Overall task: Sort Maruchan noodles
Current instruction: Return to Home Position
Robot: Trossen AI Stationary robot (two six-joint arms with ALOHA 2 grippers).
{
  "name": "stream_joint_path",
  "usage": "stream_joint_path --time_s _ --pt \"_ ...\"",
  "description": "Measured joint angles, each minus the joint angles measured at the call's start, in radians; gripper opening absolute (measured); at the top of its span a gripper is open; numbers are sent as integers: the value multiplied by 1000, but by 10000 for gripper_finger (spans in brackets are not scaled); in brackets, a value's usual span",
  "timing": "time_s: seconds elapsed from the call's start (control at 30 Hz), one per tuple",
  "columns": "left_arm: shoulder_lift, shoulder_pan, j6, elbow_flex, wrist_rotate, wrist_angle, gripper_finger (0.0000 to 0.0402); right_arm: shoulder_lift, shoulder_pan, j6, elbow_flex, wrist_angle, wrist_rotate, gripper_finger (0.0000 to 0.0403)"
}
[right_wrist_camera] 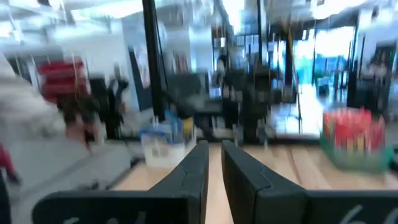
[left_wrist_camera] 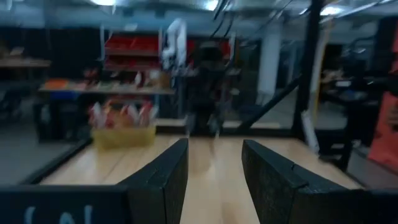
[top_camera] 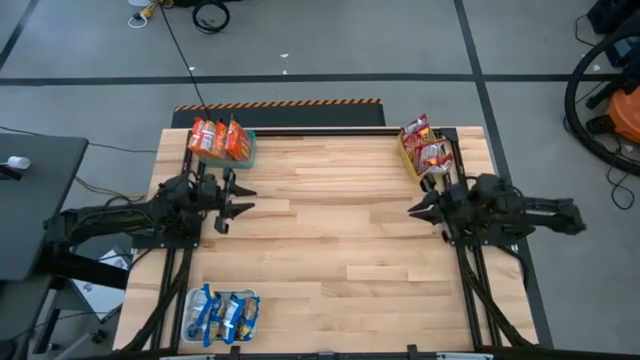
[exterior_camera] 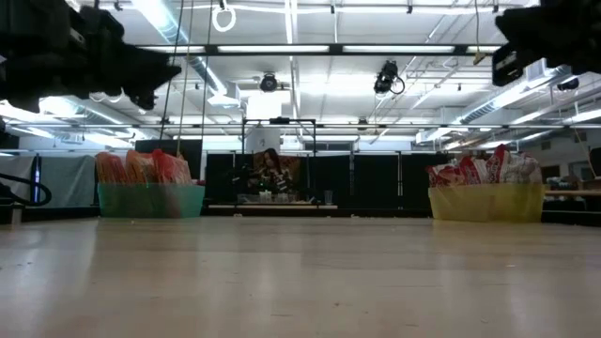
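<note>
Orange noodle packets (top_camera: 220, 138) stand in a teal tray (top_camera: 250, 152) at the table's far left. Red-and-white packets (top_camera: 426, 148) stand in a yellow tray (top_camera: 408, 158) at the far right. Blue-and-yellow packets (top_camera: 222, 314) lie in a white tray (top_camera: 190, 300) at the near left. My left gripper (top_camera: 243, 200) hovers open and empty, just nearer than the teal tray, pointing toward the table's right. My right gripper (top_camera: 412, 210) hovers slightly open and empty, just nearer than the yellow tray, pointing toward the table's left. Both are above the tabletop in the low view.
The wooden tabletop (top_camera: 330, 230) between the two grippers is bare. The teal tray (exterior_camera: 150, 199) and yellow tray (exterior_camera: 486, 202) stand along the far edge. A person (exterior_camera: 272, 174) sits in the room beyond the table.
</note>
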Motion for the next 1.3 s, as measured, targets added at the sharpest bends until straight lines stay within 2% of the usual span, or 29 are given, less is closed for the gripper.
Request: stream_joint_path --time_s 0.07,0.13,0.27,0.37,0.47,0.6,0.73,0.8,0.87,0.93,1.03,1.2,1.3 --pt "2 1 -9 0 -26 -46 156 -71 0 24 -43 30 2 50" --pt "1 1 -50 0 -36 -71 156 -68 0 60 -82 76 -25 50" --pt "-42 0 -179 0 39 -178 156 -65 0 147 -128 105 -77 50" --pt "-107 -6 -239 0 59 -251 156 -69 1 133 -128 85 -57 50" --pt "-180 -24 -202 -1 38 -259 156 -63 1 120 -128 64 32 50" --pt "-282 -54 -147 -1 -92 -337 156 -52 1 122 -128 69 102 50" --pt "-365 -100 -142 -1 -137 -449 156 -52 1 121 -128 69 114 50" --pt "-395 -131 -118 -1 -200 -466 156 -52 1 121 -128 69 114 50" --pt "-419 -162 -53 -1 -291 -434 156 -52 1 121 -128 69 114 50" --pt "-431 -182 40 -1 -336 -405 156 -52 1 121 -128 69 114 50" --pt "-432 -193 127 -1 -339 -402 156 -52 1 121 -128 69 114 50" --pt "-429 -191 141 -1 -394 -437 156 -52 1 121 -128 69 113 50" --pt "-429 -193 85 -1 -300 -510 156 -52 1 121 -128 69 113 50"
